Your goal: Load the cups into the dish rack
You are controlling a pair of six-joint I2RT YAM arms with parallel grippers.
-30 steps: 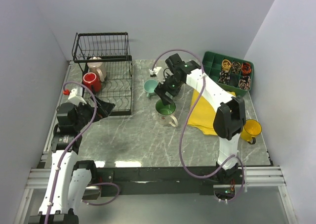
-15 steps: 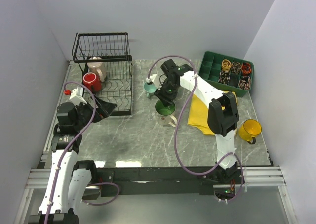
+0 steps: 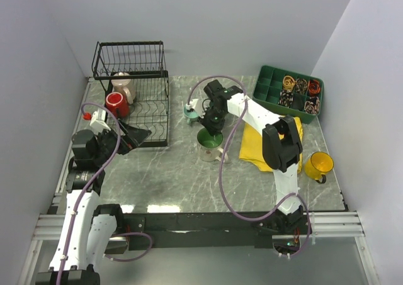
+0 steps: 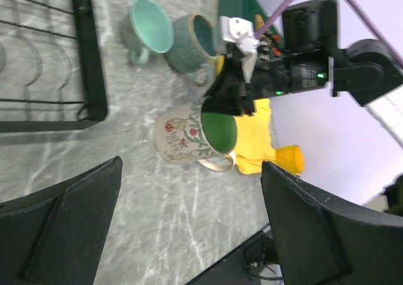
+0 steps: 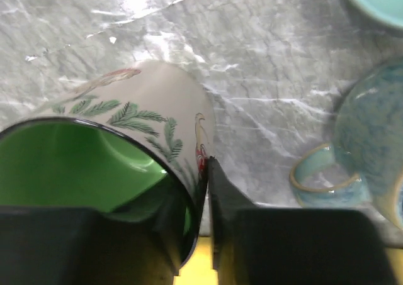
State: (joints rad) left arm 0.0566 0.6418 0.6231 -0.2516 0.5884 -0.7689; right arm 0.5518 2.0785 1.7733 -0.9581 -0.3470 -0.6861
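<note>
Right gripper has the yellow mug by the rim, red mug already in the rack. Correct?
Wrong mug. The right gripper pinches the rim of the cream mug with the green inside, one finger in and one out, as the right wrist view shows. The yellow mug stands free, well away from it. The red mug is indeed in the rack.

The left arm (image 3: 79, 212), nearest the dish rack (image 3: 129, 44), and the right arm (image 3: 259, 112) are wearing white shells with black joints. A mauve cable (image 3: 220, 168) is looping along each. A green light (image 4: 322, 75) is glowing on the right wrist; a red-and-white fitting (image 3: 95, 116) is capping the left, beside the rack.
</note>
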